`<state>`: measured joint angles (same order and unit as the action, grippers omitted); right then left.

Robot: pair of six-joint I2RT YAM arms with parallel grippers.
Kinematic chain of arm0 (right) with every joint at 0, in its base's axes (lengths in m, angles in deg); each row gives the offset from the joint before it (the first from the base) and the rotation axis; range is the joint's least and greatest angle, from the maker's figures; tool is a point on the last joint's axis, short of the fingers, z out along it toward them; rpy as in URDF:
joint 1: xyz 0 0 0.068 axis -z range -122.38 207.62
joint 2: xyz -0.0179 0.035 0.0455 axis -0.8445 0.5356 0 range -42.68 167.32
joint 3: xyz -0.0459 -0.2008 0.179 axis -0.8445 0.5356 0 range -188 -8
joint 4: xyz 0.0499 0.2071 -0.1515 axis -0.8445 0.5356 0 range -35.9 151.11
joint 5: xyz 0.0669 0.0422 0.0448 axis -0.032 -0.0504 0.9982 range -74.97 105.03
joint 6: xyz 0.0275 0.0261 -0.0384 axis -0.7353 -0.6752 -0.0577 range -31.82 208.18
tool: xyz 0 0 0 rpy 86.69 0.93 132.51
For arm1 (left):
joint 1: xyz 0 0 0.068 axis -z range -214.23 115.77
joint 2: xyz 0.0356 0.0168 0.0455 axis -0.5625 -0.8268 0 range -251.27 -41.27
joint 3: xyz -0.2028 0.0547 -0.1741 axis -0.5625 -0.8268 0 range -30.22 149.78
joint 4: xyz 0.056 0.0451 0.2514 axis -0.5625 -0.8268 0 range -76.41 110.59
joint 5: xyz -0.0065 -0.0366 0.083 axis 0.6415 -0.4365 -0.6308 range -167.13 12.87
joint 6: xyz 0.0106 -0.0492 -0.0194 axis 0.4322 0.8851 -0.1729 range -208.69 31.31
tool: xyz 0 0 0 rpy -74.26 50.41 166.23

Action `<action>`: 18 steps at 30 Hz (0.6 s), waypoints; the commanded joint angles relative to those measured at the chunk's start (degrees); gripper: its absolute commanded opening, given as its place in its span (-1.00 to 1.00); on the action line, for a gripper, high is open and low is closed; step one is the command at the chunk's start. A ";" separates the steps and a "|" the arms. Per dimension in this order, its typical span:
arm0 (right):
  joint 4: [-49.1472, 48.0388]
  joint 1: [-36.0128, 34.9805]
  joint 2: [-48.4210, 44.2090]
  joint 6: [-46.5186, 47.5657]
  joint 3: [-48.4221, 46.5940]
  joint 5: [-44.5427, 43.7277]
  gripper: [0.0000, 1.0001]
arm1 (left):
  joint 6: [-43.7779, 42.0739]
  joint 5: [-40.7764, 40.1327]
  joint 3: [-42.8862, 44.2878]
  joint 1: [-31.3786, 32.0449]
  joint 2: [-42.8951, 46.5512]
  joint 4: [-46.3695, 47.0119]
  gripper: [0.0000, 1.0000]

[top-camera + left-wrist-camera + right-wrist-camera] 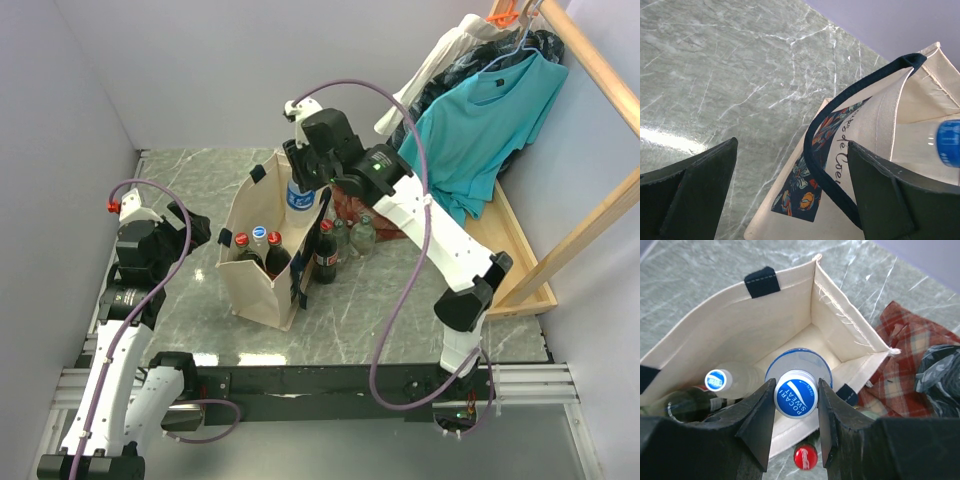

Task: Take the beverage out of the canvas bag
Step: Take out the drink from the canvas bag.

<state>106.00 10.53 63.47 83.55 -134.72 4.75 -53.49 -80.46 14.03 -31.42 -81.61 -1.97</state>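
from the top view i see the canvas bag [262, 292] standing upright on the marble worktop [180, 180], between the two arms. my right tool [305, 165] hangs over its far end. the right wrist view shows what the top cannot: both fingers [760, 415] are clamped on the neck of a pocari sweat bottle [796, 399], just under its blue cap. the bottle stands upright over the bag's open mouth. i cannot tell whether its base touches the bag's floor.

my left tool [792, 145] hovers by the bag's left side with its jaws wide apart and nothing between them. only its own camera shows the dark floral print [805, 185] on that side and the navy strap handle [840, 95] looping over it, plus a slice of the bottle's blue label past the rim.

inside the bag, the right wrist view shows a pale bottle with a blue cap [716, 379] and a dark green bottle [685, 407] at the near end. the top view shows two red-capped cola bottles [240, 242] there, the dark green one among them.

outside, a red-capped cola bottle [325, 255] stands just beside the bag's right wall, with two clear bottles [362, 235] beyond it. a red plaid cloth [905, 355] lies by the bag's far corner. a teal t-shirt [490, 120] hangs at the right.
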 commanded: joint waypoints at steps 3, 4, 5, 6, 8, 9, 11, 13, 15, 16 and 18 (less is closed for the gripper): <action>-9.10 -0.72 -8.06 1.37 -3.19 -2.02 -1.00 | 0.04 -0.44 0.22 -0.35 -0.09 0.69 0.93; -9.27 -0.72 -8.32 1.54 -3.01 -1.93 -1.00 | -0.30 -0.53 0.31 -0.35 0.17 0.68 0.93; -9.45 -0.90 -8.67 1.63 -2.92 -1.93 -1.00 | -0.39 -0.71 0.31 -0.35 0.26 0.68 0.93; -9.54 -0.90 -8.85 1.63 -2.92 -1.67 -1.00 | -0.57 -0.80 0.31 -0.35 0.52 0.86 0.93; -10.06 -0.90 -9.12 1.98 -2.92 -1.50 -1.00 | -1.80 -0.71 1.01 -0.35 0.26 0.69 0.93; -9.98 -0.98 -9.12 1.99 -3.01 -1.32 -1.00 | -2.24 -0.97 1.45 -0.35 0.00 0.33 0.93; -9.45 -0.90 -8.94 2.07 -3.62 -0.79 -1.00 | -3.73 -2.12 2.94 -0.35 -0.79 -1.07 0.93; -9.45 -1.16 -9.12 2.16 -3.98 -0.61 -1.00 | -5.31 -2.38 3.91 -0.35 -1.06 -1.77 0.93; -9.54 -1.25 -9.38 2.16 -3.98 -0.61 -1.00 | -6.80 -2.03 4.44 -0.35 -0.88 -0.99 0.93; -9.36 -1.42 -9.38 2.16 -4.06 -0.70 -1.00 | -8.12 -1.94 4.70 -0.35 -0.88 -0.73 0.93; -9.01 -1.60 -9.64 2.07 -4.15 -0.88 -1.00 | -9.70 -1.24 5.32 -0.35 -0.88 0.33 0.93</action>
<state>105.59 9.72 59.87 84.87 -134.72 4.77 -58.15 -81.57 15.87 -31.42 -82.85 -4.09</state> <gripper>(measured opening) 0.425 0.966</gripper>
